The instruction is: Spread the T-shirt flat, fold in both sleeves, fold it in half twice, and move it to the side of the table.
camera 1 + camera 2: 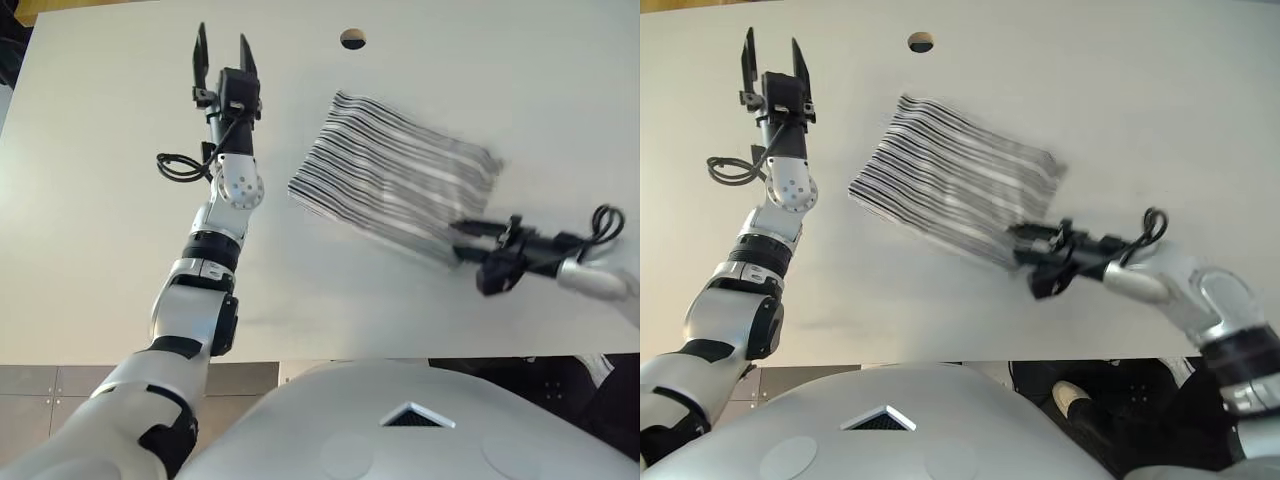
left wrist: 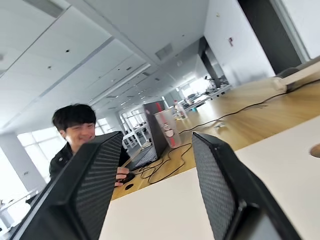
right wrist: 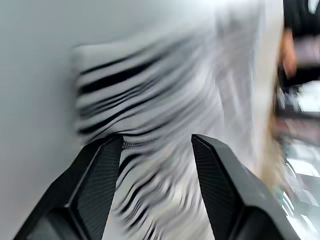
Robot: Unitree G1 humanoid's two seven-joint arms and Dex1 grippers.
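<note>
The black-and-white striped T-shirt [image 1: 395, 175] lies folded into a compact rectangle on the white table [image 1: 100, 250], right of centre and turned at an angle. My right gripper [image 1: 457, 241] sits low at the shirt's near right corner, open. In the right wrist view its fingers [image 3: 100, 175] straddle the striped cloth [image 3: 165, 100] just ahead of them. My left gripper [image 1: 221, 50] is held up over the far left of the table, open and holding nothing, well apart from the shirt.
A round cable hole [image 1: 352, 39] is in the table at the far edge, just beyond the shirt. The table's front edge [image 1: 300, 360] runs close to my body. Bare tabletop stretches left of the shirt and to its far right.
</note>
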